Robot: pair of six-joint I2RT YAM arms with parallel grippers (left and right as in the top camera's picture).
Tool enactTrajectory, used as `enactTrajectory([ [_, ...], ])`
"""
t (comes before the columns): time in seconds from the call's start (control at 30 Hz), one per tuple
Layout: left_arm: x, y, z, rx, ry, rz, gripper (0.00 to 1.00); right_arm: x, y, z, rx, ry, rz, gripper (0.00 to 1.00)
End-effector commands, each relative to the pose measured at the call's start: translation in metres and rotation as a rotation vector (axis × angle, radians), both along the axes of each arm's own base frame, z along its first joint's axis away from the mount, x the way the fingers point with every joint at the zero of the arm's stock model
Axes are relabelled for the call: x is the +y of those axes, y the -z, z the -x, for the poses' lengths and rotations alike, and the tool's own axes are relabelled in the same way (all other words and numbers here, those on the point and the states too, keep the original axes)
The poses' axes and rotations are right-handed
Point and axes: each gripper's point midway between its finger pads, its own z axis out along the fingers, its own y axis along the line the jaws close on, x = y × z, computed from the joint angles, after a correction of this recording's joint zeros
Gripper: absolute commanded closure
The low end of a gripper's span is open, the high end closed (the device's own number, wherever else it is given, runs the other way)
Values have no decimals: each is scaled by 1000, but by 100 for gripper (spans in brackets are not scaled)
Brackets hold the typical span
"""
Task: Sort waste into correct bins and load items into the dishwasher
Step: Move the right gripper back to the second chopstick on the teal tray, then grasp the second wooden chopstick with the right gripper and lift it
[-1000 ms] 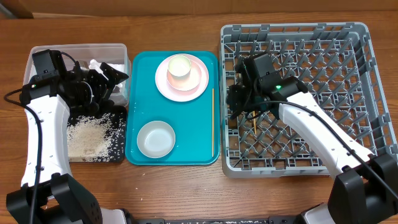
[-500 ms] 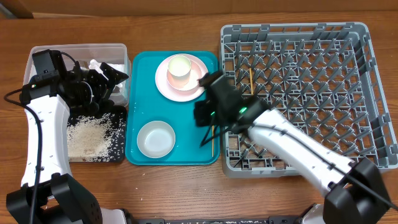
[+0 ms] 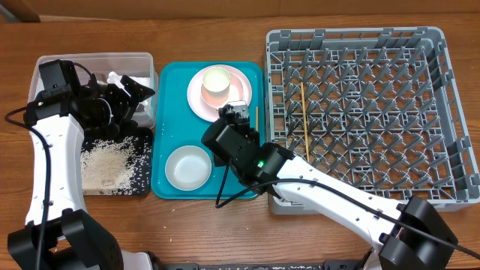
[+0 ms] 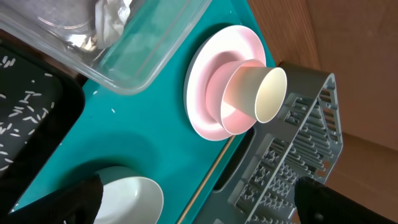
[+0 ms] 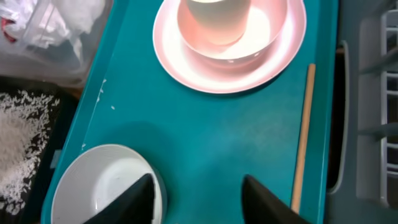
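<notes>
I find the right gripper (image 5: 199, 200) partly spread and holding nothing over the teal tray (image 5: 236, 143), with the chopstick (image 5: 303, 137) lying just outside one finger and the white bowl (image 5: 99, 186) at the other, while the left gripper (image 4: 205, 199) is spread wide and holding nothing.

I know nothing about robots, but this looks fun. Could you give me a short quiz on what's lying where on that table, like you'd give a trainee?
1. True or false: the cream cup stands in the pink bowl.
2. Where does the loose rice lie? A) black tray B) clear tub C) white bowl
3. Fill in a number: the dish rack holds ____ chopstick.
Key: 1 true; 2 A; 3 one.
</notes>
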Motion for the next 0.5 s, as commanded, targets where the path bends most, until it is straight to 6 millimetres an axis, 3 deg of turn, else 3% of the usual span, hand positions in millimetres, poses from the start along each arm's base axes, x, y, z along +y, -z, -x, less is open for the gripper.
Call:
enactTrajectory([
  [0.0,2,-9,-3,-32,9,-19,0,-11,6,-10,-13,46,32,58],
  [0.2,2,-9,-3,-32,9,-19,0,-20,34,-19,-11,109,108,59],
  [0.3,2,-9,-3,-32,9,-19,0,-26,53,-23,-14,132,173,48],
  [0.47,2,-9,-3,-32,9,-19,0,-33,68,-26,-14,151,226,48],
])
